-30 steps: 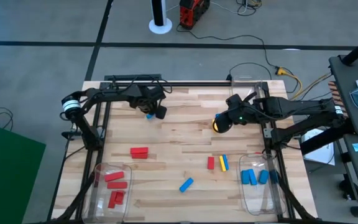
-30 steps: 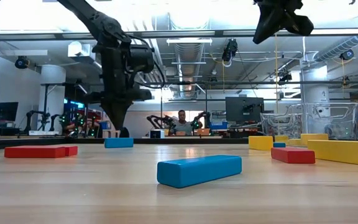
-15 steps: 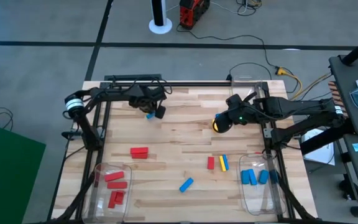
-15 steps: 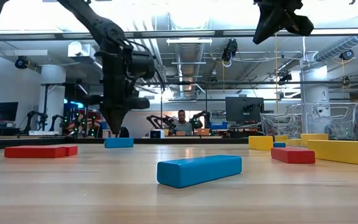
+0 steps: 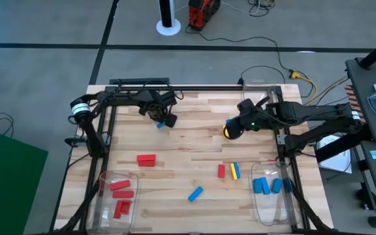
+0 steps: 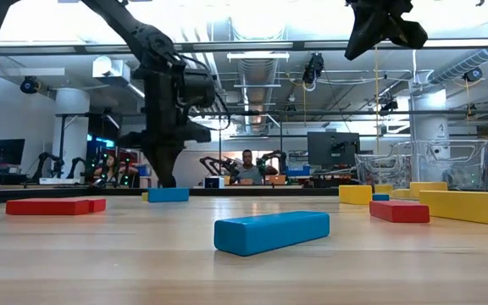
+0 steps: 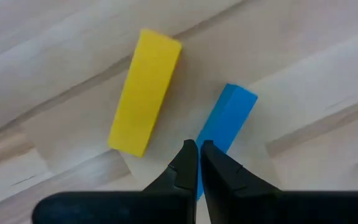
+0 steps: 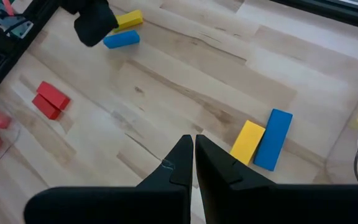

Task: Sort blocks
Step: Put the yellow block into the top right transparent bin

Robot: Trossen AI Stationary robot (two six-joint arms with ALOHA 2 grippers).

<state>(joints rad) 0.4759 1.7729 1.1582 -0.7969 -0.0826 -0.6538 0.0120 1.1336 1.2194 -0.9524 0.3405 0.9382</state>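
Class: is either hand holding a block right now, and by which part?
No. The left hand and right hand are both shut with nothing between the fingers.

Pale striped wooden table point(image 5: 194, 147), red blocks point(image 5: 146, 160), blue block point(image 5: 195, 193), yellow block point(image 7: 145, 92) beside blue block point(image 7: 227, 121), black arms.

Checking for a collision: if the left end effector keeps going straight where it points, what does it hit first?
Most likely the blue block lying directly ahead of the shut left end effector; the yellow block sits just beside that line.
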